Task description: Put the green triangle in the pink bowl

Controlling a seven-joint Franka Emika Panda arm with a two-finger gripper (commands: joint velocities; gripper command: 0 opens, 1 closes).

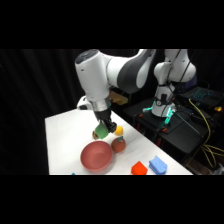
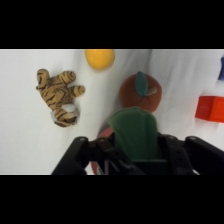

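Observation:
The green triangle (image 1: 101,133) (image 2: 135,132) is held in my gripper (image 1: 103,131) (image 2: 134,150), which is shut on it and keeps it lifted off the table. It hangs just above the far rim of the salmon-pink bowl (image 1: 96,155), which stands near the table's front edge. In the wrist view the green block fills the space between the black linkage, and a sliver of the bowl's rim (image 2: 102,133) shows beside it.
A red-brown toy fruit with a green leaf (image 1: 118,145) (image 2: 141,93) lies right of the bowl. An orange-yellow fruit (image 1: 118,131) (image 2: 99,57) sits behind it. A striped toy tiger (image 2: 59,96) lies nearby. A red block (image 1: 139,169) (image 2: 210,108) and a blue block (image 1: 158,165) sit front right.

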